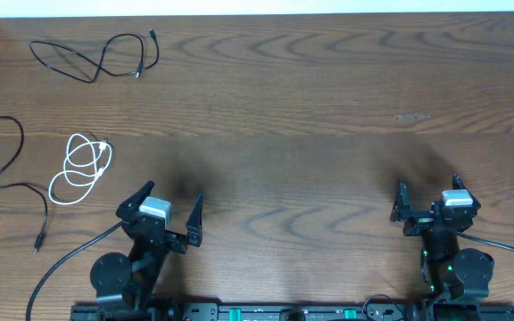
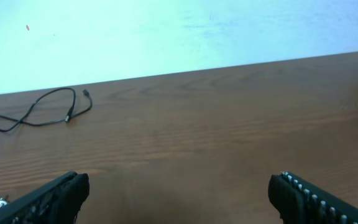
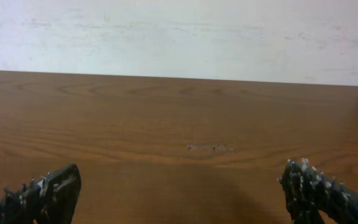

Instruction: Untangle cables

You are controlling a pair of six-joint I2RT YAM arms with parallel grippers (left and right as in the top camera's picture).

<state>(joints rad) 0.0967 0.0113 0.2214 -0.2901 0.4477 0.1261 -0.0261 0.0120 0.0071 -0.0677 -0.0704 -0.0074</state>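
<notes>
- The thin white cable [image 1: 80, 169], lying in a few loose loops on the brown wood-grain table [image 1: 293, 107], serves as the landmark; its small plug end sits at the upper right of the loops.
- One thin black cable [image 1: 96, 55] lies well beyond the white cable, toward the table's far edge, in a loose open curl with both small plugs to its right; the left wrist view shows it too [image 2: 42, 112], near the pale wall.
- A second thin black cable [image 1: 12, 183] lies just left of the white cable, apart from it, winding from the table's left edge down to a small plug on the near side.
- All three cords lie separate, none crossing another.
- The left gripper [image 1: 174, 192] hovers near the white cable, to its right and a little nearer the robot base. Its jaws are spread wide with nothing between them; the left wrist view [image 2: 179, 186] shows only bare wood in the gap.
- The right gripper [image 1: 428, 185] is well to the right of the white cable, on the table's other side. Its jaws are also wide apart and hold nothing, with bare wood between the ridged fingers [image 3: 322, 193].
- A small pale scuff [image 1: 413, 116] marks the wood far to the right of the white cable, beyond the right gripper.
</notes>
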